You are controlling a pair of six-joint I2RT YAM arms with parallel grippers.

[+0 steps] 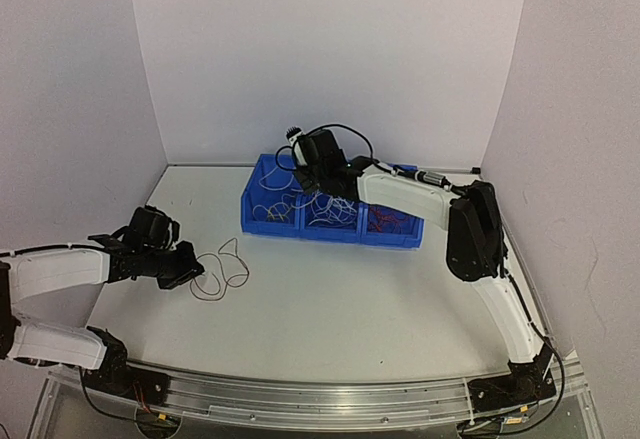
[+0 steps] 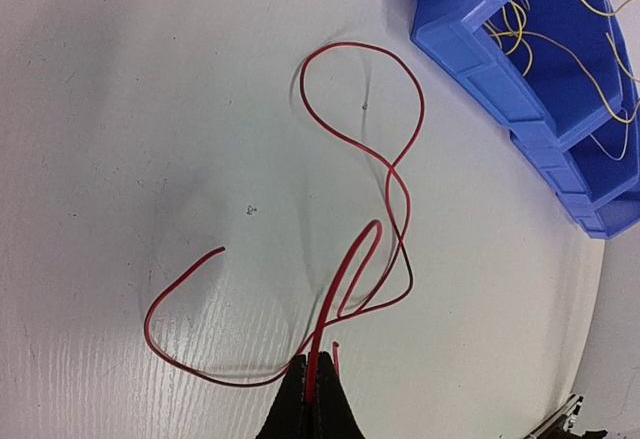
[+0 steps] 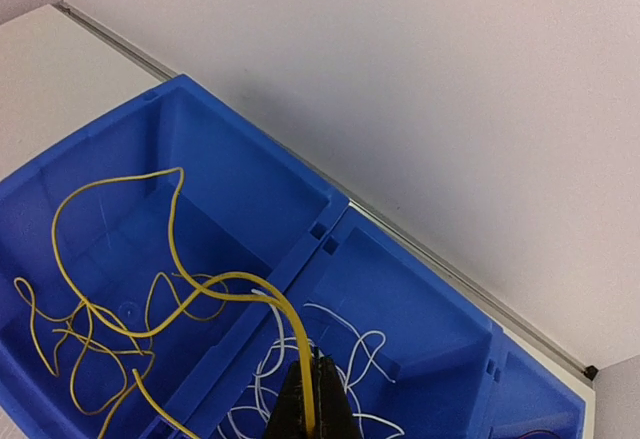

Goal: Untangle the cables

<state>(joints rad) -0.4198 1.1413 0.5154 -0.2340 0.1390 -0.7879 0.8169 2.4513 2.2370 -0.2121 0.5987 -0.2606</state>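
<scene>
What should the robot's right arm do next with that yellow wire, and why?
Probably move it a little left, over the left compartment, and let it go. The right tool is shut on the yellow wire above the blue bin, yet most of its loops lie down in the left compartment. That way the rest may drop in with them, clear of the white wires next door.

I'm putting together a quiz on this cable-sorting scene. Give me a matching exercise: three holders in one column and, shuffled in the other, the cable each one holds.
Column A
1. jaws of the left gripper
2. jaws of the right gripper
3. middle compartment of the blue bin

Column B
a. white cables
b. red cable, looped on the table
c. yellow cable, trailing into the bin's left compartment

Pairs: 1-b; 2-c; 3-a
</scene>
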